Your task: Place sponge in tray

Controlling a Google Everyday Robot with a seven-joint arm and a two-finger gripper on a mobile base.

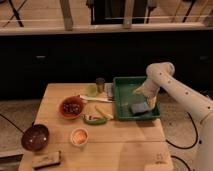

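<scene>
Pincer (146, 101) (grip state unclear) hovers over sponge (139, 108) lying in green tray (121, 95).

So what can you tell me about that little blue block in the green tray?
The sponge is a small flat rectangular block, dark blue-grey with a paler blue face, looking soft. It lies flat inside the green tray, near its front right corner. The gripper is right above it at its right end; whether they touch is unclear.

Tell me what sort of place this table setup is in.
Probably a lab or office test space: a wooden table with bowls and a green tray holding the sponge, railing behind. The end effector hangs over the tray.
</scene>
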